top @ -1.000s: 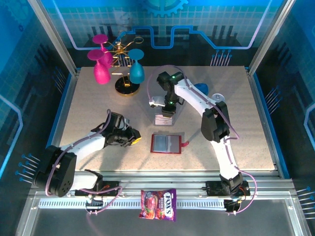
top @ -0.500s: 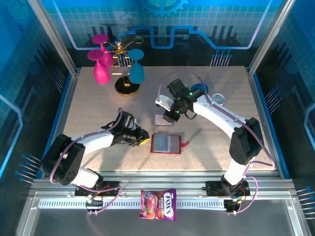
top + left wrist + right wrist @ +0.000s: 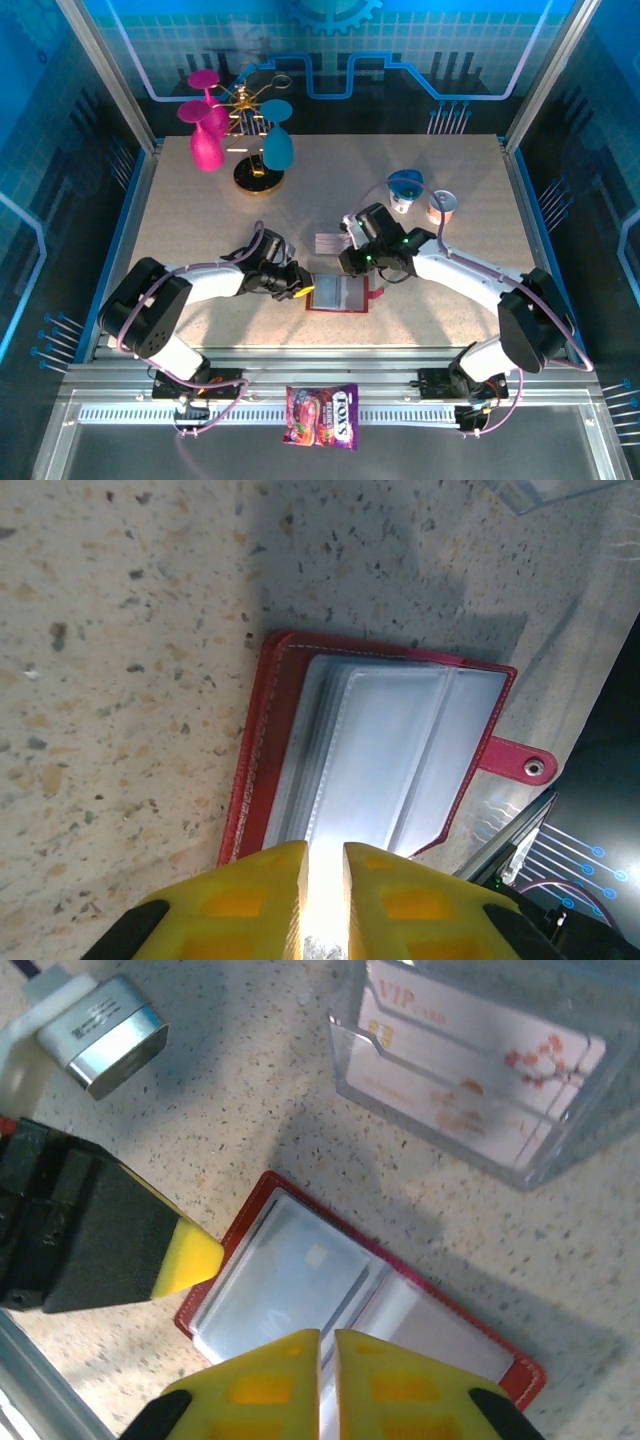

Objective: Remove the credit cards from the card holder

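Top external: open red card holder (image 3: 339, 293) near the table's front edge, between left gripper (image 3: 300, 290) and right gripper (image 3: 350, 262), both with fingers nearly together.

Card holder (image 3: 338, 293) on speckled table (image 3: 200, 220)

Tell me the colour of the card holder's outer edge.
Red, around the card holder; clearest in the left wrist view.

Both arms reach inward and low over the open red leather-like card holder (image 3: 338, 293). The left claw (image 3: 301, 291) sits at its left edge, yellow fingertips (image 3: 250, 900) nearly together. The right claw (image 3: 350, 263) hangs over its upper edge, fingertips (image 3: 270, 1375) likewise nearly closed.
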You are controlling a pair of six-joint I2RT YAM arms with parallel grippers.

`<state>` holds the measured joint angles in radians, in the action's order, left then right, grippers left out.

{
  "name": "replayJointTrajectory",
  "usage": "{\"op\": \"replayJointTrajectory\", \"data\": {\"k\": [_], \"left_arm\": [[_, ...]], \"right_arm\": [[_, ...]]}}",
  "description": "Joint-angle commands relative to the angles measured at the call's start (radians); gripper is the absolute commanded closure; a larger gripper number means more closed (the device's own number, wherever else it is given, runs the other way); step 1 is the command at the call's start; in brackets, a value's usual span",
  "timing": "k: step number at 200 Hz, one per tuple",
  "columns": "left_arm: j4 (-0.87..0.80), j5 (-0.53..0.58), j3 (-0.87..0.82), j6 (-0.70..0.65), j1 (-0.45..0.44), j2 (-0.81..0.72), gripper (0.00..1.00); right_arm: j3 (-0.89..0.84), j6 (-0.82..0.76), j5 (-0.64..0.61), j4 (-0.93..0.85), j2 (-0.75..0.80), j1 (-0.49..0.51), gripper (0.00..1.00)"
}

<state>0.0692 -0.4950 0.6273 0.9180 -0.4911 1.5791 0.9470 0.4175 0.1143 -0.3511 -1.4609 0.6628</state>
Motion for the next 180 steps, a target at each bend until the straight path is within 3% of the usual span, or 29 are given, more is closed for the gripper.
{"op": "replayJointTrajectory", "data": {"k": [1,78,180], "left_arm": [[0.020,-0.020,0.020,0.014,-0.006,0.021,0.83],[0.022,-0.018,-0.008,0.010,-0.006,0.032,0.84],[0.032,-0.013,-0.043,0.021,-0.005,0.013,0.84]], "right_arm": [[-0.029,0.200,0.045,0.095,0.013,0.015,0.87],[-0.062,0.351,0.232,0.208,-0.143,0.017,0.80],[-0.080,0.445,0.318,0.269,-0.261,0.021,0.72]]}}
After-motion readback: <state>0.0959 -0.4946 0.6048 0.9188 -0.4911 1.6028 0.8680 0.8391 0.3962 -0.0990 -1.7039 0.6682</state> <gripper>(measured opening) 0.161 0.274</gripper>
